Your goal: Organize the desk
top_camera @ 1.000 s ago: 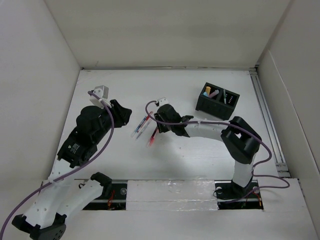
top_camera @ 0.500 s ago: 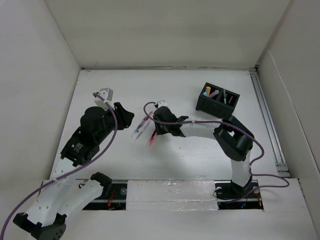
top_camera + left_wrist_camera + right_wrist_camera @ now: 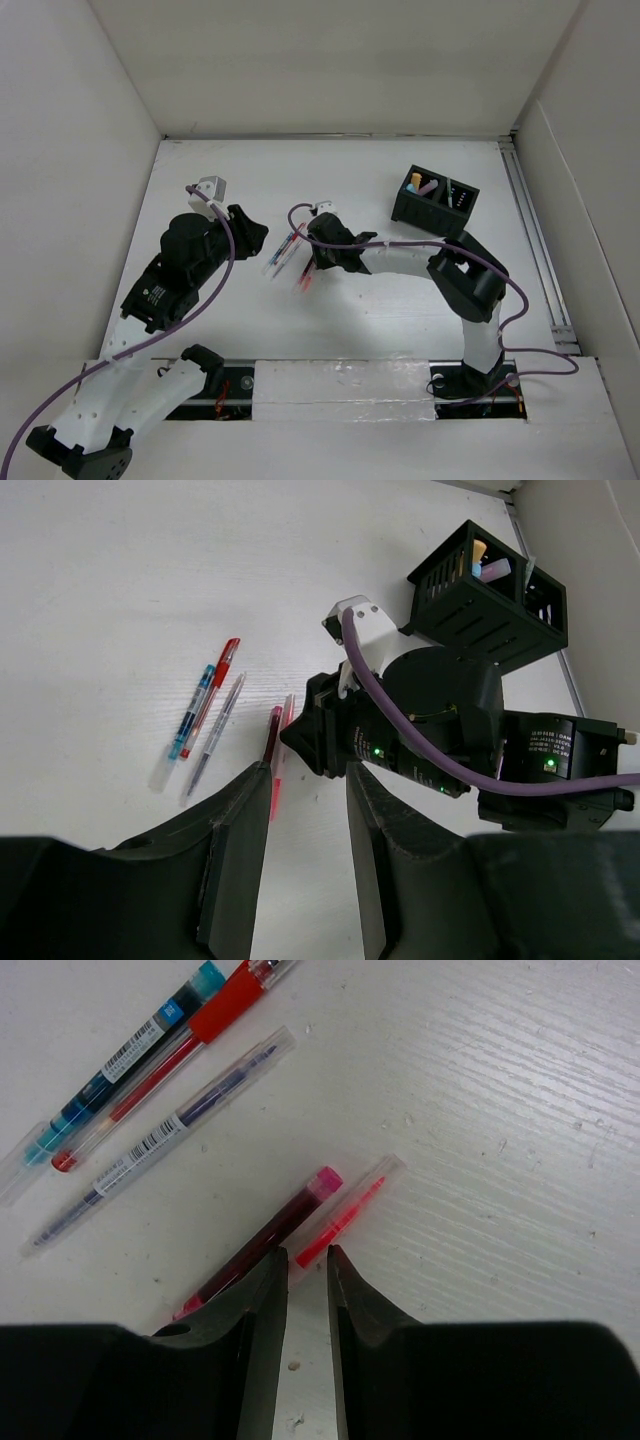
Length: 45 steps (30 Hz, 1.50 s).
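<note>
The white desk [image 3: 400, 320] holds several pens left of centre. In the right wrist view a blue pen [image 3: 120, 1055], a red-capped pen [image 3: 175, 1045] and a clear purple-ink pen [image 3: 160, 1135] lie together. A dark red pen [image 3: 265, 1235] and a bright red pen [image 3: 345, 1215] lie nearer. My right gripper [image 3: 307, 1255] [image 3: 312, 262] is low over the desk, its jaws a narrow gap apart, with the bright red pen's end between the tips. My left gripper [image 3: 305, 770] [image 3: 250, 235] is open and empty, above the desk left of the pens.
A black compartmented box [image 3: 435, 200] [image 3: 490, 590] with a few items in it stands at the back right. White panel walls border the desk. A metal rail [image 3: 530, 240] runs along the right edge. The right arm's purple cable [image 3: 400, 720] loops over its wrist.
The right gripper has slid a little left and down onto the red pens' ends. The left arm shifted slightly forward, then stayed still.
</note>
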Available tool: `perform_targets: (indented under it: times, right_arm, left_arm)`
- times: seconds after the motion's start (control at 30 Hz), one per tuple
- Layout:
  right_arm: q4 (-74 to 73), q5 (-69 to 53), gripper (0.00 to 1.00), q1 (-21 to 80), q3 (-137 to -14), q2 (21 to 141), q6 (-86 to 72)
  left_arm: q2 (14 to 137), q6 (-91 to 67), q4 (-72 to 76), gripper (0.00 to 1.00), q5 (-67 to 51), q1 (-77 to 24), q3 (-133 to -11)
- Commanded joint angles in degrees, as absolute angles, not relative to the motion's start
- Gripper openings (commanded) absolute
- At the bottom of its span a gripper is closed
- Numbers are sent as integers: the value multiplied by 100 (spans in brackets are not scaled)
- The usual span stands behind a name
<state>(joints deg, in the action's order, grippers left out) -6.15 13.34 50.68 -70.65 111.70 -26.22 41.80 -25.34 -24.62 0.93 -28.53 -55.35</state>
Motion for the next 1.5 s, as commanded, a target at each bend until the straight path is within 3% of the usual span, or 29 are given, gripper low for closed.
perform_targets:
  times: [0.0, 0.27, 0.53, 0.6, 0.63, 0.67, 0.77, 0.97, 1.07, 1.23, 1.47]
  right_arm:
    - [-1037, 1573, 27, 5054, -7014, 11030, -2646]
    - [-1441, 1635, 30, 4816, -6952, 10960, -2470]
    - [-1757, 1319, 39, 4518, -6987, 11144, -2180]
    - [-1784, 1310, 34, 4518, -6970, 11136, -2136]
    - [-1784, 1310, 27, 4518, -6952, 11101, -2110]
    - [-1741, 1292, 13, 4518, -6909, 11074, -2066]
    - [-1661, 1283, 0, 4465, -6724, 10882, -1978]
    - [-959, 862, 0, 4149, -6223, 9706, -1679]
    - [-502, 922, 0, 3781, -6065, 8721, -1258]
    - [629, 748, 0, 2220, -5749, 7324, -151]
    - [1950, -956, 0, -93, -5598, 7469, 448]
  left_arm:
    - [4105, -2461, -2320, 32, 97, -2874, -5581]
    - [4104, -2496, -2338, 32, 149, -2874, -5590]
    - [3938, -2593, -2408, 32, 325, -2874, -5529]
    - [3929, -2593, -2417, 32, 325, -2874, -5511]
    - [3929, -2593, -2408, 32, 316, -2874, -5493]
    - [3929, -2601, -2408, 32, 308, -2874, -5493]
    - [3964, -2619, -2364, 32, 273, -2874, -5511]
    - [3920, -2707, -2312, 33, 264, -2874, -5537]
    - [3920, -2777, -2233, 33, 202, -2874, -5520]
    - [4060, -2891, -2180, 33, 35, -2874, -5537]
    - [4183, -2865, -2188, 34, 96, -2874, -5677]
